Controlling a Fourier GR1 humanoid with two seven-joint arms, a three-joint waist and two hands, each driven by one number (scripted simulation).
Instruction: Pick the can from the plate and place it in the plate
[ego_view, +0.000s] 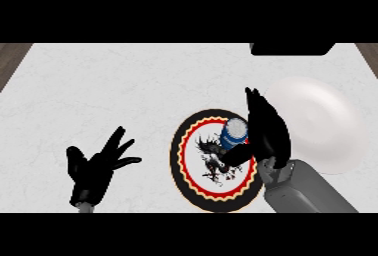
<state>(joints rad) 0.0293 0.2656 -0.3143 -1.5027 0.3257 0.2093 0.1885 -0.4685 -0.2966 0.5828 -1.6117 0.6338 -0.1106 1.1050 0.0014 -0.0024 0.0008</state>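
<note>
Your left hand (96, 167) rests low on the desk (111, 85), fingers spread wide, holding nothing. Your right hand (266, 132) is at the blue can (235, 133), fingers straight, thumb against it. The can stands on the patterned plate (193, 185). Just beyond your fingers sits the white plate (325, 120).

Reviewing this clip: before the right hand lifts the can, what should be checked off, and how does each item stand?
1. Can on the patterned plate: ok.
2. Right hand beside the can, thumb reaching under it: ok.
3. Fingers curled round the can: not ok, they are straight.
4. White plate free to receive it: ok.
5. Left hand open and off to the side: ok.
6. Can upright: ok.
</note>
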